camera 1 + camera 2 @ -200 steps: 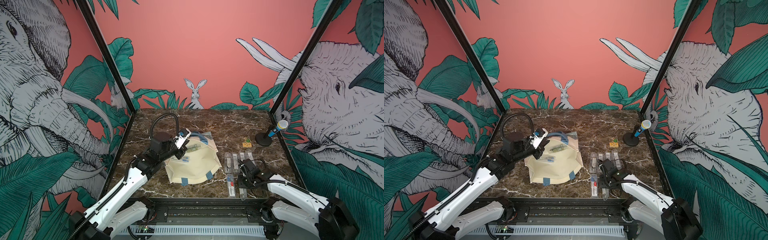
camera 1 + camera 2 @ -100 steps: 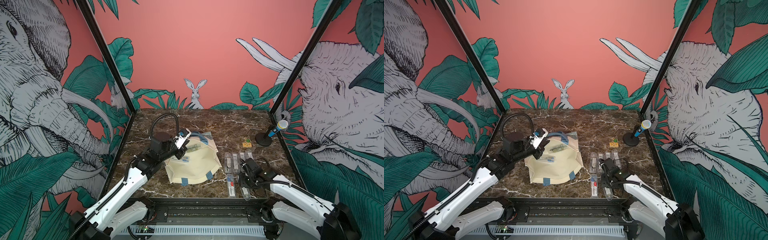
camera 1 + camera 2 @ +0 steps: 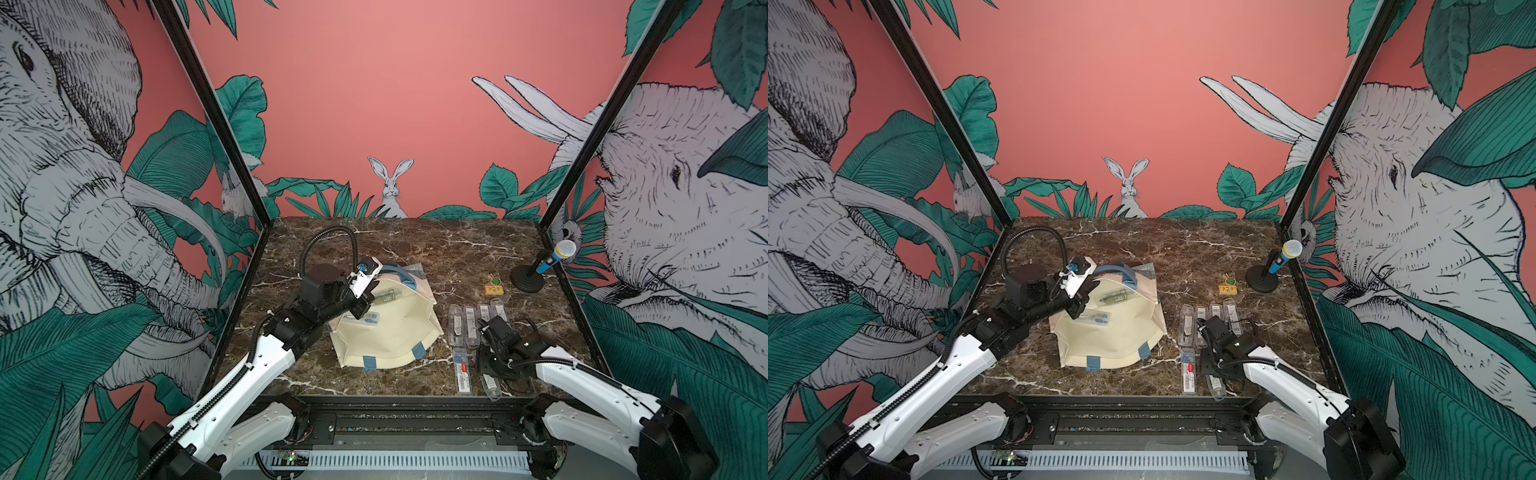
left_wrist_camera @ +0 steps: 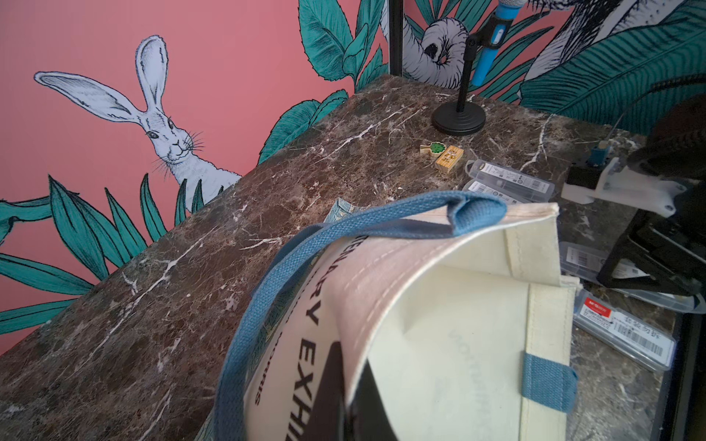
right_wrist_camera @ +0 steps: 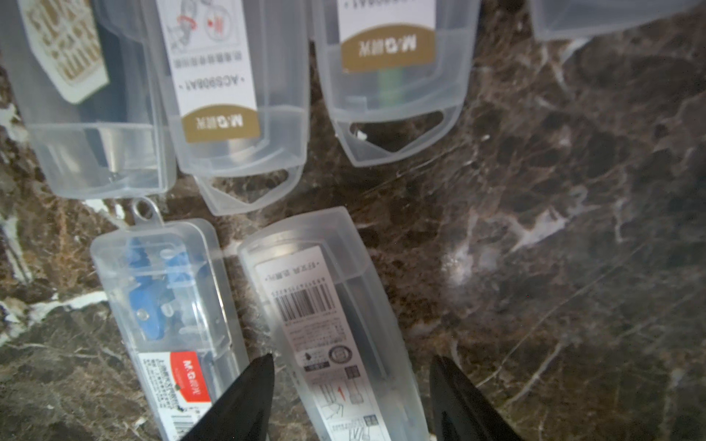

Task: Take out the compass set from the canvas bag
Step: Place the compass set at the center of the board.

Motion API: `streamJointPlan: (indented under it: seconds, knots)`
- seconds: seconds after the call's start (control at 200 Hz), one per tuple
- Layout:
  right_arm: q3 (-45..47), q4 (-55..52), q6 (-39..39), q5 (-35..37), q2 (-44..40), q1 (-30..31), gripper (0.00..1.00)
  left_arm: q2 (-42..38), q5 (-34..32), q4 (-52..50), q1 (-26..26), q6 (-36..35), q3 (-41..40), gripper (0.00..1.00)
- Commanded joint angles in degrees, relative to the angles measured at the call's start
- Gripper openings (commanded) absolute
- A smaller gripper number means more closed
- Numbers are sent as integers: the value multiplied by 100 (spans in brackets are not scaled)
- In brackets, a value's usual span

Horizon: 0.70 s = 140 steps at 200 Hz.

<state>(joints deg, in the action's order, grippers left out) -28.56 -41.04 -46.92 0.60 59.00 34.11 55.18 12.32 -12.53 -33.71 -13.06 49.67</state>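
The right pincer has just opened, leaving a compass set case on the tabletop, while the left pincer stays clamped on the canvas bag, two more cases inside.

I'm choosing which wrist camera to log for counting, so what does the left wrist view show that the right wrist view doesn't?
Left wrist only: the canvas bag with its blue handle, the microphone and two wooden blocks. Right wrist only: a blue compass inside one case, and gold labels. Both: the right gripper, clear cases and the marble table.
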Motion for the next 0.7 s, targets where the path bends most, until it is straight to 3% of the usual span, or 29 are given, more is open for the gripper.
streamJointPlan:
  seconds: [0.0,0.285,0.695]
  knots:
    - [13,100,-281,33,78,17,64,-42,146,194,-21,49,28,0]
    - [52,279,-312,-52,147,17,53,-51,166,186,-9,49,18,0]
    - [93,465,-526,-155,164,17,51,-51,183,203,-21,58,18,0]
